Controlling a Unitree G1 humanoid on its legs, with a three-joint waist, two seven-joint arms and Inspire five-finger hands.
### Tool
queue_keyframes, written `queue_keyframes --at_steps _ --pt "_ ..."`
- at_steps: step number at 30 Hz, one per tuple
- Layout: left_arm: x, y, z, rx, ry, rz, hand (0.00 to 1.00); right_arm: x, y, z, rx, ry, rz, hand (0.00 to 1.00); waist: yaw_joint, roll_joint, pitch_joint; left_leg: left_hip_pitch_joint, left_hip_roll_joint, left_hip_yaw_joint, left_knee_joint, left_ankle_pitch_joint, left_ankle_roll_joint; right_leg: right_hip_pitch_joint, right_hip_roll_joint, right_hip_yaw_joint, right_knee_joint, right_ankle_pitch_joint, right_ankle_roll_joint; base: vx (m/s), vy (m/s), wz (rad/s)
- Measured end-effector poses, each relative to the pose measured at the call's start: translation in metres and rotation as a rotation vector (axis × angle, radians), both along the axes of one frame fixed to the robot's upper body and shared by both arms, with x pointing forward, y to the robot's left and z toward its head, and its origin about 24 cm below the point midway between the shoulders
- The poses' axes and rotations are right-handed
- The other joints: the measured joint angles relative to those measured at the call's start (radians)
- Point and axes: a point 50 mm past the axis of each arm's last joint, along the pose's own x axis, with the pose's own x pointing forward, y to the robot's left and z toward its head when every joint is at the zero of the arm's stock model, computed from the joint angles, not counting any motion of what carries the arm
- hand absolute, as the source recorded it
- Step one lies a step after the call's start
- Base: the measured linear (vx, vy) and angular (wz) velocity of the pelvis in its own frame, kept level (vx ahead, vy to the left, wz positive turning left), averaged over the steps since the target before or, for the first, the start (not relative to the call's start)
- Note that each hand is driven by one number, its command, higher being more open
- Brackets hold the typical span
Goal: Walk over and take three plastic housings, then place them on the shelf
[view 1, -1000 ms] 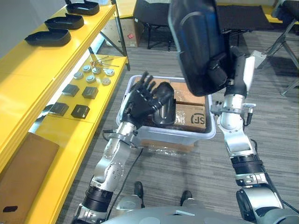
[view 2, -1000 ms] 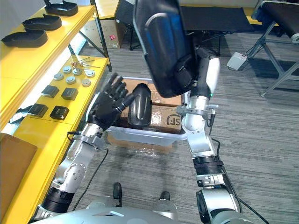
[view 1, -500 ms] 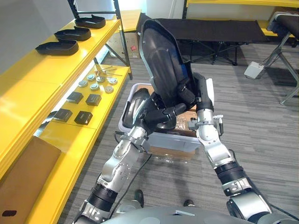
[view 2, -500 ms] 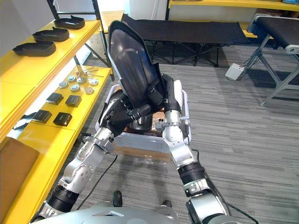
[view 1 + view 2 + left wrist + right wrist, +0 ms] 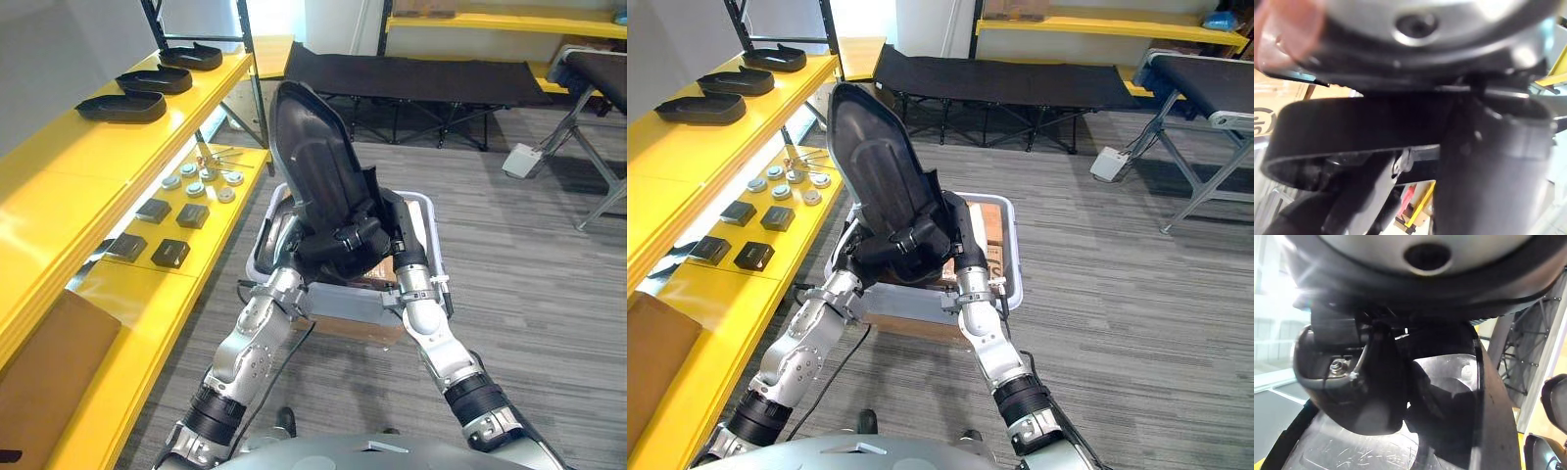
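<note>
Housings: five are showing, one of them in the bin. One held housing [image 5: 318,166] is standing upright at frame centre, and three shelf housings [image 5: 155,80] are lying in a row at upper left.
Left hand [image 5: 284,240]: it is rising from the lower left and sitting open at the held housing's lower left edge.
Right hand [image 5: 390,227]: it is clamping the held housing's lower right edge, with its thumb wrapping over the rim.
Top shelf [image 5: 59,166]: one yellow board is carrying the three shelf housings along the frame's left.
Bin [image 5: 423,211]: one pale bin is sitting on the floor just below and behind the held housing, holding brown cardboard boxes [image 5: 988,230].
Lower shelf [image 5: 147,294]: it is bearing four small black boxes [image 5: 193,215] and six round silver pieces [image 5: 203,188], left of centre.
</note>
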Motion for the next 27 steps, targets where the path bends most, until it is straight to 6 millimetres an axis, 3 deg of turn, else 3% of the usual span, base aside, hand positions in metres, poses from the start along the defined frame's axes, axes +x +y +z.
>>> queue_keyframes --at_steps 9,14,23,24,27 --pt "0.001 0.010 -0.017 0.056 0.062 0.066 0.00 -0.011 -0.001 -0.008 0.008 0.005 0.015 0.00 0.000 -0.006 -0.008 0.001 0.002 0.000 0.000 0.000 0.000 -0.001 0.002 0.000 0.000 -0.002 -0.002 0.00 0.000 0.00" --pt "-0.002 0.020 -0.029 0.099 0.110 0.132 0.00 -0.019 0.010 -0.015 0.000 0.030 0.060 0.00 0.003 -0.020 -0.020 0.001 0.003 0.001 0.000 -0.001 -0.002 -0.001 0.003 0.001 0.000 -0.002 -0.003 0.00 0.000 0.00" --pt "-0.004 0.020 -0.029 0.084 0.094 0.147 0.00 -0.020 0.013 -0.014 0.011 0.024 0.064 0.00 0.006 -0.019 -0.022 0.002 0.002 0.000 0.000 -0.005 -0.008 -0.001 0.003 0.001 0.000 -0.005 -0.007 0.00 0.000 0.00" --pt "-0.005 0.021 -0.029 0.077 0.088 0.151 0.00 -0.020 0.014 -0.013 0.013 0.019 0.065 1.00 0.004 -0.019 -0.023 0.003 0.003 0.000 0.000 -0.008 -0.011 -0.002 0.003 0.002 0.000 -0.005 -0.008 0.00 0.000 0.00" --pt "-0.005 0.022 -0.027 0.070 0.070 0.162 0.00 -0.021 0.016 -0.011 0.018 0.006 0.076 1.00 0.003 -0.019 -0.028 0.003 0.005 0.005 0.000 -0.009 -0.013 -0.002 0.004 0.007 0.000 -0.005 -0.008 0.00 0.000 -0.05"
